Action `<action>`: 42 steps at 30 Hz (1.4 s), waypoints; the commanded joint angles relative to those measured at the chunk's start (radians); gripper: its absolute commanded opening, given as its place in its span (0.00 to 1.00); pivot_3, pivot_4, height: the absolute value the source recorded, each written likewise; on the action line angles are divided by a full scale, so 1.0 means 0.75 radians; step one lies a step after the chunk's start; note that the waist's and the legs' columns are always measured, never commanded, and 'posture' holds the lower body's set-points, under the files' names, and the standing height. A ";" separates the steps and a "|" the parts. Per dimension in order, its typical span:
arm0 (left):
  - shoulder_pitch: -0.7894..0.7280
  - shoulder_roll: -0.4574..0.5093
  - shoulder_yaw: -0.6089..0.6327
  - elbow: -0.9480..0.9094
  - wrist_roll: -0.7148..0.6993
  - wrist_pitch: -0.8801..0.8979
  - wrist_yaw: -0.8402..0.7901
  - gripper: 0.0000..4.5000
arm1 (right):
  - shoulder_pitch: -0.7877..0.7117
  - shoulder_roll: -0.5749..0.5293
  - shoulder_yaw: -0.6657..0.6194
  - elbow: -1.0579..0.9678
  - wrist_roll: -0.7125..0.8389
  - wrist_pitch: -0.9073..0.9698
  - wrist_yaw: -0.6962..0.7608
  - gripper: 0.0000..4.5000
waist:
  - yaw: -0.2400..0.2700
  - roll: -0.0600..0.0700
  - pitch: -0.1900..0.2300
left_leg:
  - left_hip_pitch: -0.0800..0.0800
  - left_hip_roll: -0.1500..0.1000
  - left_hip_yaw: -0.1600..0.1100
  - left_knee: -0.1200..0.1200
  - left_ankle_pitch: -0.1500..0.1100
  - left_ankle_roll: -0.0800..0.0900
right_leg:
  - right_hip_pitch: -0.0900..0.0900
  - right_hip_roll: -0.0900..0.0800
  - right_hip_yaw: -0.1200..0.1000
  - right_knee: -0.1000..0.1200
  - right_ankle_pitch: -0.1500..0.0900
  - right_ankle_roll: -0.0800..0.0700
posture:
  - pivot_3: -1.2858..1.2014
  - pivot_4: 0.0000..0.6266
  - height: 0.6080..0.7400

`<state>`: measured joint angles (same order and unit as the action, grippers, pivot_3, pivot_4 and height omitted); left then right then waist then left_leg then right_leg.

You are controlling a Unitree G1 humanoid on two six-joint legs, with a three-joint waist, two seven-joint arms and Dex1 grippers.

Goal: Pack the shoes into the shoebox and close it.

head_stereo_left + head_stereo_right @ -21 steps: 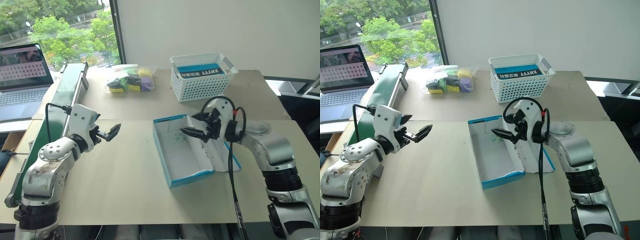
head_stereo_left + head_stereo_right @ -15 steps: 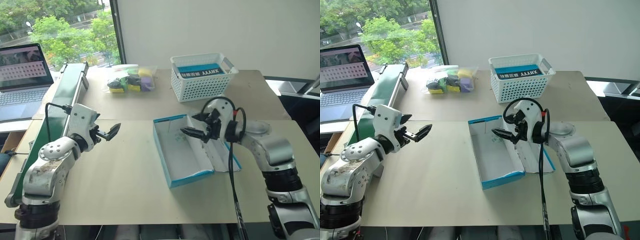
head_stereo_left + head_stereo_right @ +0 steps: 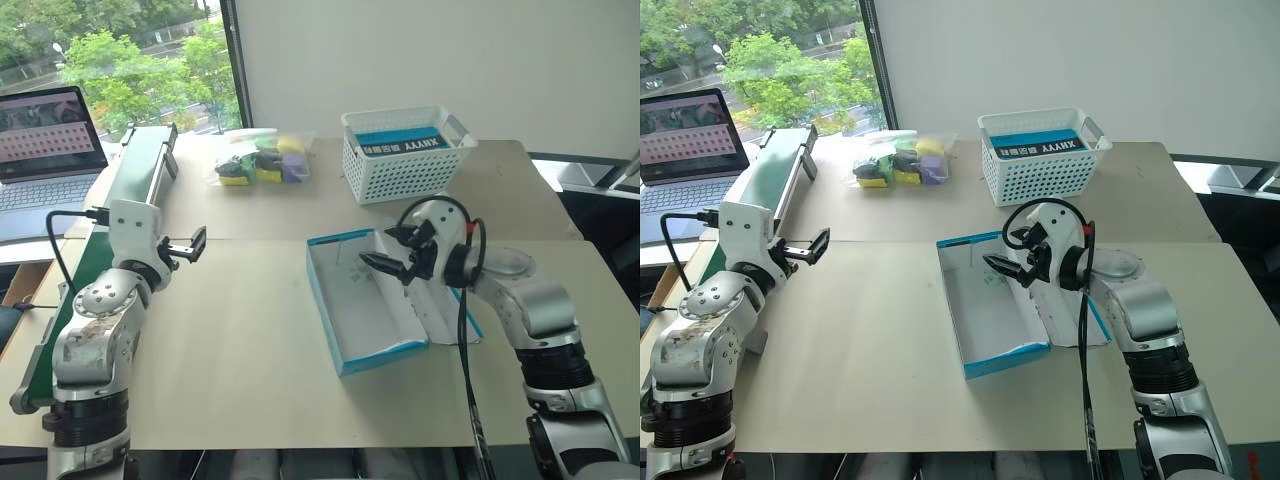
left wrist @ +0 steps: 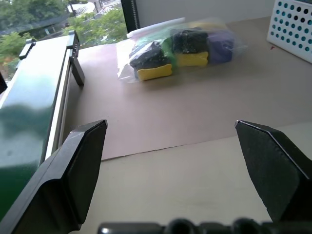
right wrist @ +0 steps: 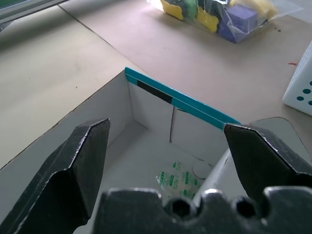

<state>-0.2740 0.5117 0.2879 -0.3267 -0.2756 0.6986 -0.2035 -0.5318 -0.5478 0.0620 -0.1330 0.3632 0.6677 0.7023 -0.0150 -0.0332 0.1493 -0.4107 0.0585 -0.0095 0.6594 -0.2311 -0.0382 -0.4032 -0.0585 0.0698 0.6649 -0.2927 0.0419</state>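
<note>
Running front to back on your table, the shoebox (image 3: 365, 305) sits open; right gripper (image 3: 388, 250) gapes wide over it, empty, left gripper (image 3: 184, 246) wide too.

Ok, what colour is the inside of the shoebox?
White inside the shoebox, with a blue rim; clearest in the right wrist view.
</note>
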 commanded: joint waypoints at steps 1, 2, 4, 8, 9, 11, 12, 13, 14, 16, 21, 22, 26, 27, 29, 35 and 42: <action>-0.045 -0.022 0.022 -0.017 0.050 -0.049 0.073 1.00 | -0.013 0.010 -0.046 -0.031 -0.026 -0.063 -0.041 0.97 | 0.000 0.000 0.000 | 0.000 0.000 0.000 0.000 0.000 0.000 | 0.000 0.000 0.000 0.000 0.000 0.000 | 0.52 0.24 1.00; -0.050 -0.030 0.020 -0.017 0.060 -0.047 0.092 1.00 | -0.016 0.013 -0.046 -0.030 -0.025 -0.062 -0.047 0.97 | 0.000 0.000 0.000 | 0.000 0.000 0.000 0.000 0.000 0.000 | 0.000 0.000 0.000 0.000 0.000 0.000 | 0.52 0.24 1.00; -0.049 -0.027 -0.043 -0.038 0.156 -0.028 0.164 1.00 | -0.021 0.025 -0.040 -0.057 -0.006 -0.039 -0.047 0.97 | 0.000 0.000 0.000 | 0.000 0.000 0.000 0.000 0.000 0.000 | 0.000 0.000 0.000 0.000 0.000 0.000 | 0.52 0.24 1.00; -0.079 -0.111 -0.084 -0.087 0.226 0.025 0.281 1.00 | -0.040 0.053 -0.032 -0.093 0.026 0.003 -0.043 0.97 | 0.000 0.000 0.000 | 0.000 0.000 0.000 0.000 0.000 0.000 | 0.000 0.000 0.000 0.000 0.000 0.000 | 0.52 0.24 1.00; -0.086 -0.123 -0.111 -0.100 0.240 0.025 0.281 1.00 | -0.049 0.062 -0.032 -0.098 0.030 0.009 -0.051 0.97 | 0.001 0.000 0.000 | 0.000 0.000 0.000 0.000 0.000 0.000 | 0.000 0.000 0.000 0.000 0.000 0.000 | 0.52 0.24 1.00; -0.097 -0.136 -0.152 -0.115 0.263 0.026 0.277 1.00 | -0.061 0.077 -0.034 -0.103 0.035 0.019 -0.063 0.97 | 0.001 0.000 0.000 | -0.001 0.000 0.000 0.000 0.000 0.000 | 0.000 0.000 0.000 0.001 0.000 0.000 | 0.52 0.24 1.00; -0.103 -0.144 -0.168 -0.118 0.274 0.030 0.284 1.00 | -0.064 0.085 -0.035 -0.110 0.039 0.024 -0.068 0.97 | 0.001 0.000 0.000 | 0.000 0.000 0.000 0.000 0.000 0.000 | 0.000 0.000 0.000 0.001 0.000 0.000 | 0.52 0.24 1.00; -0.108 -0.160 -0.171 -0.117 0.276 0.033 0.292 1.00 | -0.064 0.091 -0.035 -0.118 0.041 0.029 -0.072 0.97 | 0.000 0.000 0.000 | 0.000 0.000 0.000 0.000 0.000 0.000 | 0.000 0.000 0.000 0.001 0.000 0.000 | 0.52 0.24 1.00; -0.112 -0.173 -0.175 -0.115 0.278 0.036 0.298 1.00 | -0.062 0.096 -0.036 -0.129 0.047 0.036 -0.074 0.97 | 0.001 0.000 0.000 | 0.000 0.000 0.000 0.000 0.000 0.000 | 0.000 0.000 0.000 0.001 0.000 0.000 | 0.52 0.24 1.00; -0.111 -0.181 -0.190 -0.103 0.292 0.024 0.292 1.00 | -0.049 0.101 -0.035 -0.155 0.054 0.048 -0.080 0.97 | -0.001 0.000 0.000 | 0.000 0.000 0.000 0.000 0.000 0.000 | 0.000 0.000 0.000 0.001 0.000 0.000 | 0.52 0.24 1.00; -0.130 -0.211 -0.202 -0.057 0.297 0.007 0.288 1.00 | -0.011 0.097 -0.041 -0.211 0.080 0.094 -0.085 0.97 | 0.000 0.000 0.000 | -0.001 0.000 0.000 0.000 0.000 0.000 | 0.000 0.000 0.000 0.000 0.000 0.000 | 0.52 0.24 1.00; -0.150 -0.232 -0.195 -0.037 0.291 0.011 0.302 1.00 | 0.000 0.090 -0.045 -0.227 0.092 0.103 -0.082 0.97 | 0.001 0.000 0.000 | -0.001 0.000 0.000 0.000 0.000 0.000 | 0.000 0.000 0.000 0.000 0.000 0.000 | 0.52 0.24 1.00; -0.204 -0.281 -0.169 0.023 0.273 0.015 0.316 1.00 | 0.012 0.070 -0.056 -0.259 0.112 0.118 -0.075 0.97 | 0.004 0.000 0.000 | 0.000 -0.001 0.000 0.000 0.000 0.000 | 0.000 0.000 0.000 0.001 0.000 0.000 | 0.52 0.24 1.00; -0.212 -0.293 -0.156 0.033 0.262 0.012 0.314 1.00 | 0.011 0.068 -0.060 -0.263 0.115 0.123 -0.074 0.97 | 0.003 0.000 0.000 | 0.000 -0.001 -0.001 0.000 0.000 0.000 | 0.000 0.000 0.000 0.001 0.000 0.000 | 0.52 0.24 1.00; -0.218 -0.320 -0.109 0.039 0.227 0.012 0.317 1.00 | 0.009 0.065 -0.070 -0.272 0.128 0.134 -0.074 0.97 | 0.001 0.000 0.000 | -0.001 -0.001 -0.001 0.000 0.000 0.000 | 0.000 0.000 0.000 0.001 0.000 0.000 | 0.52 0.24 1.00; -0.185 -0.307 -0.010 0.028 0.240 0.031 0.347 1.00 | 0.017 0.070 -0.095 -0.313 0.224 0.208 -0.059 0.97 | -0.003 0.000 0.000 | -0.001 0.000 -0.001 0.000 0.000 0.000 | 0.000 0.000 0.000 0.000 0.000 0.000 | 0.52 0.24 1.00; -0.184 -0.145 0.140 0.133 0.246 0.017 0.336 1.00 | -0.011 0.057 -0.059 -0.289 0.171 0.164 -0.076 0.97 | -0.003 0.000 0.000 | 0.000 -0.001 -0.001 0.000 0.000 0.000 | 0.000 0.000 0.000 0.001 0.000 0.000 | 0.52 0.24 1.00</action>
<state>-0.3924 0.3729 0.3513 -0.2320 -0.1017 0.7255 0.0473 -0.5184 -0.4961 0.0265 -0.3317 0.4946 0.8244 0.6477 -0.0176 -0.0332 0.1492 -0.4109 0.0581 -0.0104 0.6595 -0.2310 -0.0382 -0.4033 -0.0585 0.0696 0.6653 -0.2926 0.0419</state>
